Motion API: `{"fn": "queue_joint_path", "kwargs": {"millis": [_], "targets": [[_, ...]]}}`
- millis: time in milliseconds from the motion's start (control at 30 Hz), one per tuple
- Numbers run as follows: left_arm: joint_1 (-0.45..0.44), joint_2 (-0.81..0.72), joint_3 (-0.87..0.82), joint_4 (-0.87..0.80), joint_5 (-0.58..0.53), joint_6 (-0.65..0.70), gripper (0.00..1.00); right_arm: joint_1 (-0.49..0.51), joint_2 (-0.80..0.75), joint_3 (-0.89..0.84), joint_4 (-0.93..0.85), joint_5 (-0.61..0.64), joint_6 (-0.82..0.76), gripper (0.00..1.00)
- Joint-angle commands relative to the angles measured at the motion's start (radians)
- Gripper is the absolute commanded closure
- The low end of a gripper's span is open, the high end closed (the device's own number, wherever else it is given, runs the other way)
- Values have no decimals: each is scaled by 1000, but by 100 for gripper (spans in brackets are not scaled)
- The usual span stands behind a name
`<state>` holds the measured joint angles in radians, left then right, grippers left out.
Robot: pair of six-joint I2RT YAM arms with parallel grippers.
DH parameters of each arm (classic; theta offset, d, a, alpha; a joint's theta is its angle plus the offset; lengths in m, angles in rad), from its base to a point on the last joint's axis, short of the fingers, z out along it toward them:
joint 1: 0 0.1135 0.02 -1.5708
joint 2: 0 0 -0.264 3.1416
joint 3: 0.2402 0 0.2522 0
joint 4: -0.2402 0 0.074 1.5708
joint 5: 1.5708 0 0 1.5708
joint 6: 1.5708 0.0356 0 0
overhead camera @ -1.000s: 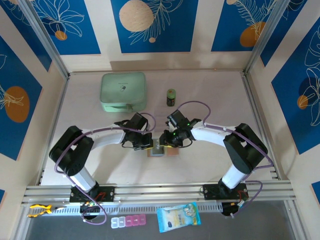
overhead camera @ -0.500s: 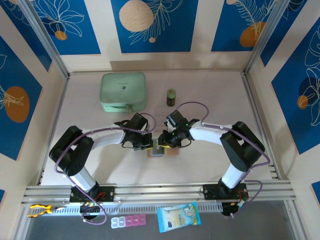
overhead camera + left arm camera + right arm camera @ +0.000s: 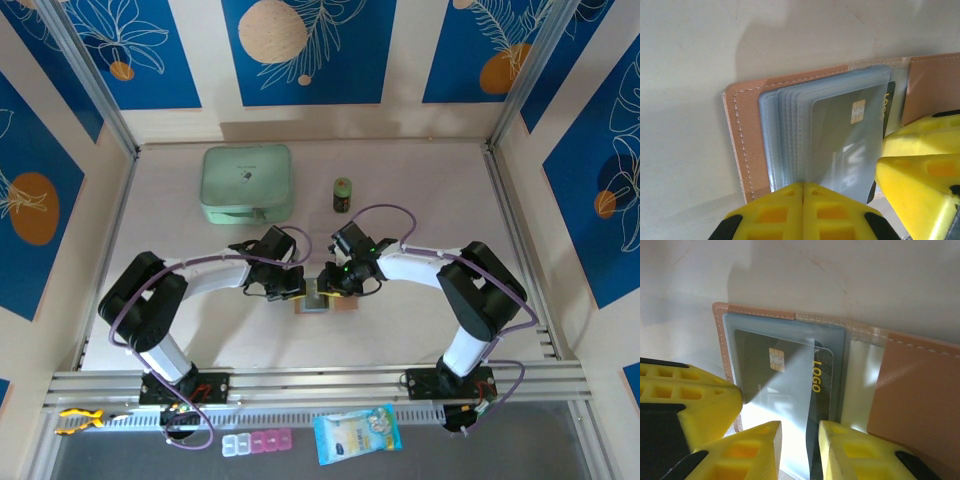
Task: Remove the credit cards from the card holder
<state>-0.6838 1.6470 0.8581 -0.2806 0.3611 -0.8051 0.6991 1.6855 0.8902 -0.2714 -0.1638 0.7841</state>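
Left pincer [image 3: 802, 194], jaws together, rests on the clear sleeves [image 3: 785, 135] of the open salmon-pink leather card holder [image 3: 740, 135]. Right pincer [image 3: 800, 432] stands with jaws apart, straddling the edge of a dark, gold-chipped credit card [image 3: 756, 382].

My left gripper [image 3: 803, 200] is covering the card holder's [image 3: 740, 130] near edge; my right gripper [image 3: 800, 435] is hiding the credit card's [image 3: 754, 377] lower end, its small print blurring.

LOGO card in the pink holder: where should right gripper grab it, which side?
Pinch the dark card at the edge nearest the right gripper, where it seems to leave the clear sleeves; approach from that side. The holder has a stitched border across the far end.
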Motion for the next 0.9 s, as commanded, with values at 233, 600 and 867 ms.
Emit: {"fn": "queue_joint_path", "kwargs": {"millis": [233,600,867], "targets": [[-3,9,5,-55,-22,11,98,4,-27,23,-98,68,-38,73],[-3,-10,34,-69,-19,16,97,-2,-75,7,-86,56,-34,73],[-7,-33,74,-91,-2,22,97,-25,-123,-35,-46,16,-22,70]]}}
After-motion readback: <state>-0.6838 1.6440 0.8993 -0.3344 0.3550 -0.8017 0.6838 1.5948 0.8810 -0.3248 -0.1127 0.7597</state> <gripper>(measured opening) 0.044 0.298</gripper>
